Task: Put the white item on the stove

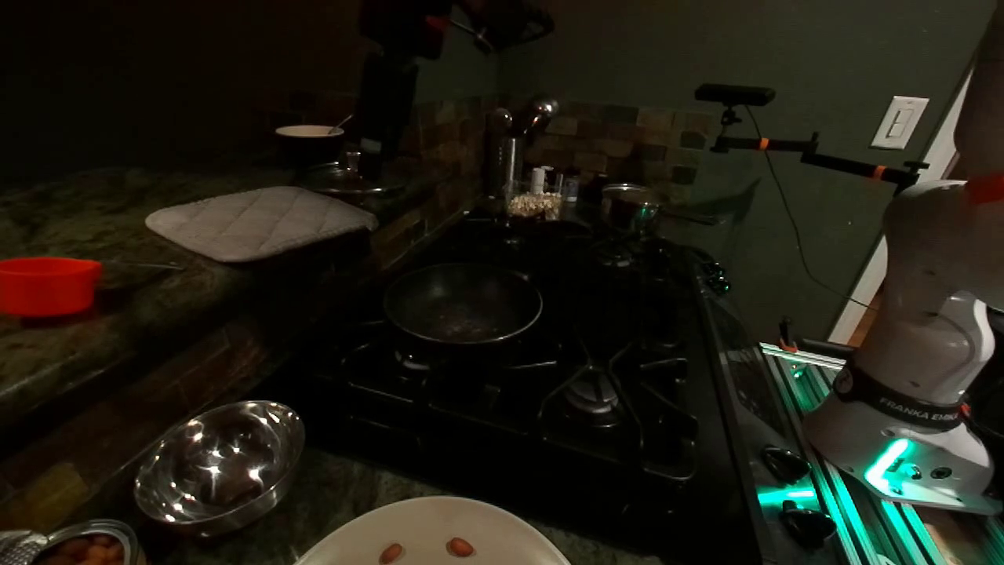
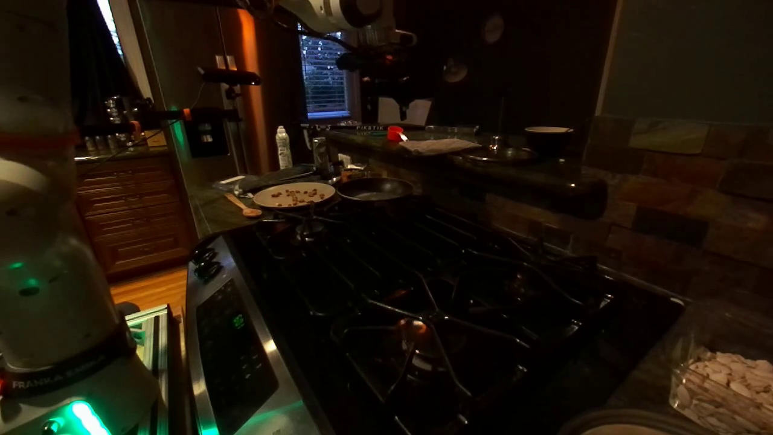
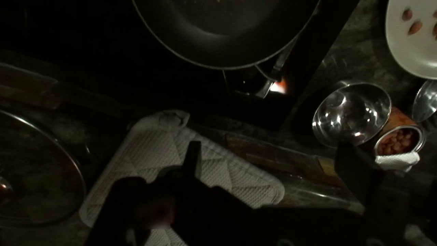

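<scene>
Hovering above the raised counter (image 1: 70, 204) with the gripper (image 3: 269, 152), leaving a wide gap between the fingers (image 3: 194, 157); hanging higher than the white pot holder (image 1: 263, 224) in an exterior view, and overlapping it with one finger in the wrist view. Finding that pot holder lying flat on the raised counter, with its looped corner (image 3: 174, 118) reaching the edge nearest the stove (image 1: 486, 408). Seeing a glass lid (image 1: 357, 182) resting just beside it, a dark-sided bowl (image 1: 306, 145) sitting beyond the lid, and a red cup (image 1: 47, 286) standing near the other side of the pot holder. Looking down at the stove, spotting a frying pan (image 1: 463, 294) sitting on it and, in the wrist view, a bright orange-white glow (image 3: 280, 86) shining near the pan's handle (image 3: 284, 58). Noticing, on the lower counter (image 1: 369, 475), a steel bowl (image 1: 212, 439) sitting just beside an open can (image 3: 401, 118) of brown nut-like pieces (image 3: 397, 141), with a white plate (image 1: 439, 514) holding similar pieces near both.
</scene>
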Robot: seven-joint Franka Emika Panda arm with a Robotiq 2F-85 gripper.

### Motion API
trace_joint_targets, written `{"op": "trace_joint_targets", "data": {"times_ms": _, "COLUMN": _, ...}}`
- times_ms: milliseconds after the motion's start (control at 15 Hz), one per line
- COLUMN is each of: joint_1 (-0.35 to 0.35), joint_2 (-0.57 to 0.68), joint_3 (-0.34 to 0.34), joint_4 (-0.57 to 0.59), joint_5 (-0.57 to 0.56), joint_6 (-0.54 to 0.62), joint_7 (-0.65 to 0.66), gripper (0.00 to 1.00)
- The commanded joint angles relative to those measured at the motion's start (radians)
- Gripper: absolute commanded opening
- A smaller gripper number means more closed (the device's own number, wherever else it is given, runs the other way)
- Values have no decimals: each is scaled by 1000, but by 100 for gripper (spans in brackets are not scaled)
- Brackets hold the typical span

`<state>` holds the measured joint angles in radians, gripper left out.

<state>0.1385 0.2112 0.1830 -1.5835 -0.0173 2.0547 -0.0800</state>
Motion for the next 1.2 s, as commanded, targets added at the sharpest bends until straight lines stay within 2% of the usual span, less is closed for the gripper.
{"op": "trace_joint_targets", "data": {"times_ms": 0, "joint_1": 27, "joint_2": 188, "joint_3": -13, "joint_4": 246, "joint_5": -18, "joint_6": -3, "joint_7": -2, "gripper": 100}}
{"op": "trace_joint_targets", "data": {"times_ms": 267, "joint_1": 52, "joint_2": 324, "joint_3": -27, "joint_4": 438, "joint_5": -46, "joint_6": -12, "joint_7": -13, "gripper": 100}}
{"op": "trace_joint_targets", "data": {"times_ms": 467, "joint_1": 59, "joint_2": 397, "joint_3": -49, "joint_4": 529, "joint_5": -58, "joint_6": 9, "joint_7": -2, "gripper": 100}}
{"op": "trace_joint_targets", "data": {"times_ms": 1000, "joint_1": 46, "joint_2": 509, "joint_3": -92, "joint_4": 571, "joint_5": -57, "joint_6": 58, "joint_7": 97, "gripper": 100}}
{"op": "trace_joint_targets", "data": {"times_ms": 1133, "joint_1": 49, "joint_2": 518, "joint_3": -102, "joint_4": 564, "joint_5": -60, "joint_6": 69, "joint_7": 115, "gripper": 73}}
